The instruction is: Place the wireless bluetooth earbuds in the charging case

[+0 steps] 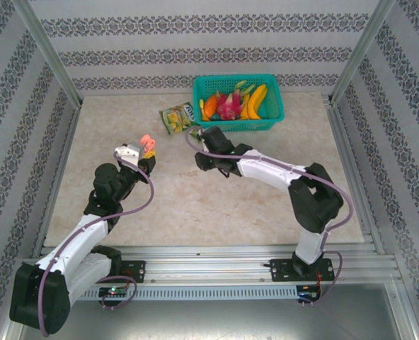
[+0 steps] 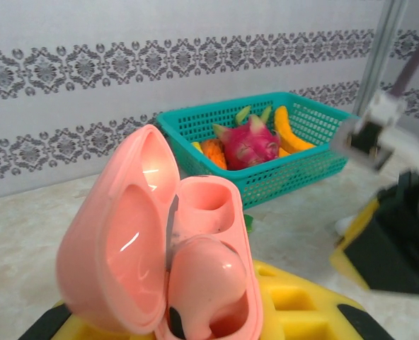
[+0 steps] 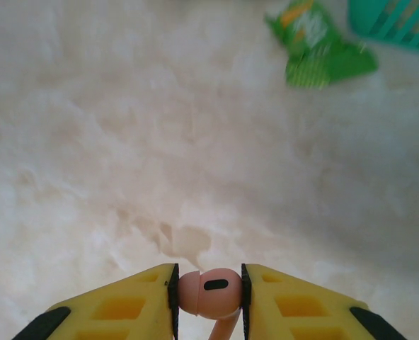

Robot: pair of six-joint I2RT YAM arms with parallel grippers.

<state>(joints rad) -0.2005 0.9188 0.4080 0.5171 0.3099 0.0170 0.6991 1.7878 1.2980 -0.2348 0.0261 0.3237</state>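
My left gripper [image 1: 148, 157] is shut on a pink charging case [image 2: 163, 244], held up with its lid swung open to the left. One pink earbud [image 2: 206, 280] sits in the near slot of the case; the far slot [image 2: 206, 198] is empty. The case shows as a pink spot [image 1: 148, 145] at the left gripper's tip in the top view. My right gripper [image 3: 208, 294] is shut on a second pink earbud [image 3: 208, 290], pinched by its head between the black pads above the bare tabletop. In the top view the right gripper [image 1: 201, 145] hovers right of the case, a gap apart.
A teal basket [image 1: 274, 120] of toy fruit stands at the back of the table. A green snack packet [image 1: 177, 117] lies just left of it, and a second, smaller green packet [image 3: 316, 46] ahead of the right gripper. Metal frame posts and patterned walls enclose the marble table [image 1: 195, 205].
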